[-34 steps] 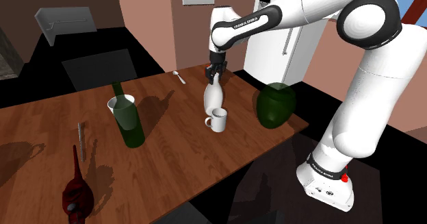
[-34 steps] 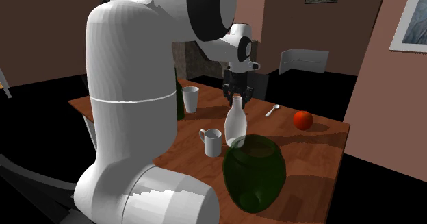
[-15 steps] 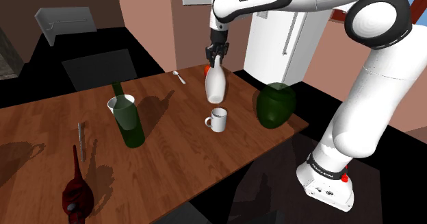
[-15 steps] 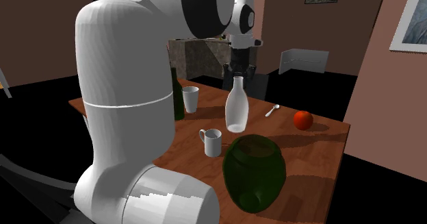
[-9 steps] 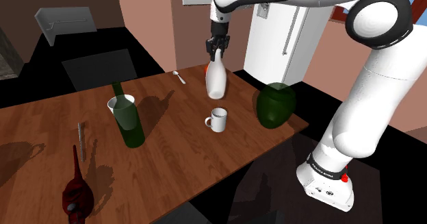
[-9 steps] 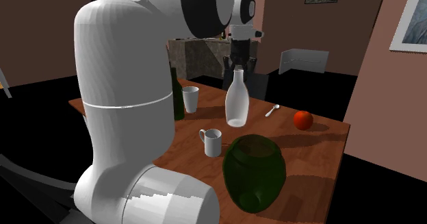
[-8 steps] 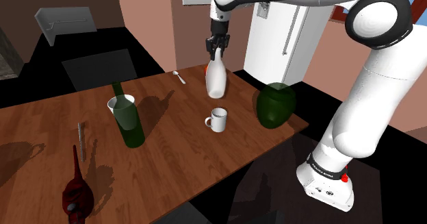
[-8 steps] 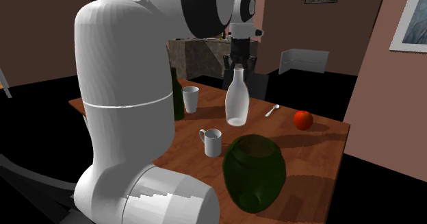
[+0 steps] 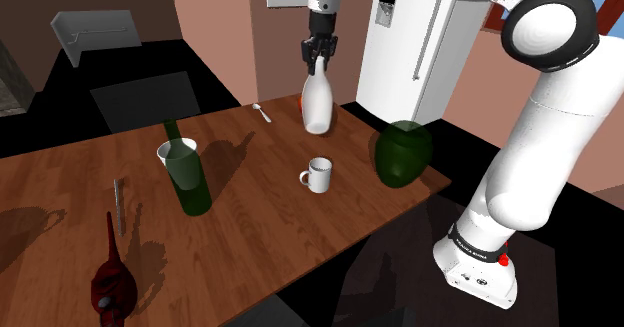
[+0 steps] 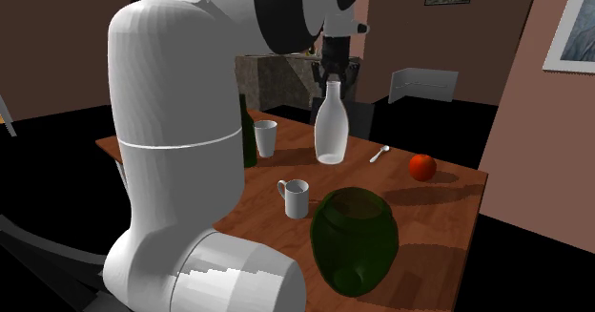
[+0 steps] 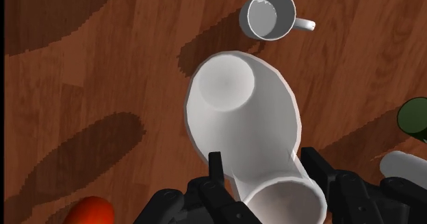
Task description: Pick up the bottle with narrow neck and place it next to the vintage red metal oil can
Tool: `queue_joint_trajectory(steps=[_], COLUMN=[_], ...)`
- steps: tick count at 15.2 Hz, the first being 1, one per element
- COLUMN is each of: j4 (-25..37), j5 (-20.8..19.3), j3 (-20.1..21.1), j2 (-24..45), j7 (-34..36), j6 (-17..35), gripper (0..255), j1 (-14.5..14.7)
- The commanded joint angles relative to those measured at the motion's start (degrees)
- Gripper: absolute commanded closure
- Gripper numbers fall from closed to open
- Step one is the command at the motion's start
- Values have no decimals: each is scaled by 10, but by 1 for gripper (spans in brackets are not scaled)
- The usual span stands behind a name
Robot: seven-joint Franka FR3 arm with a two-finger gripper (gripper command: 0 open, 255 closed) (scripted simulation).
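One bottle (image 9: pixel 318 105): plain white, with a narrow neck over a broad rounded body. It hangs upright under the gripper and appears to be clear of the wooden table (image 9: pixel 250 210), over the far side, beyond the white mug (image 9: pixel 319 173).
Gripper (image 9: pixel 318 50): clamped on the bottle's neck close under the mouth. In the wrist view the two black fingers (image 11: pixel 215 166) press the neck from either side, with the wide body below them.
Oil can (image 9: pixel 110 285): dark red with a long thin spout. It stands at the table's near corner, at the shoulder view's lower left, well apart from the bottle.
Between them: a green wine bottle (image 9: pixel 187 180) with a white cup (image 9: pixel 175 155) just behind it, and a thin grey utensil (image 9: pixel 118 203) lying flat near the can.
Weight: probably moderate and carried low in the fat body, so the load hangs well beneath the hold.
Stiffness: it looks rigid, so the fingers will not sink in or mould to it.
Surface: smooth and rounded, and I judge it slippery. A pinch on a round neck can let the bottle turn or slide.
Fragility: the material is not plain, but the form suggests glass or ceramic. A hard set-down or a knock against the wine bottle could crack it.
Best hold: the neck, as now, since the body looks too wide for the jaws. A grip just under the lip gives the fingers something to catch.
Handling risk: the body may swing like a pendulum on a fast traverse.
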Motion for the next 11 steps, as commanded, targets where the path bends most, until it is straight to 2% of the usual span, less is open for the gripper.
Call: queue_joint_trajectory(steps=[1, 11], j4=[19, 135], j5=[0, 2], j3=[0, -1], j2=[3, 31], j7=[1, 0], j6=[-15, -104], gripper=[255, 255], j1=[0, -1])
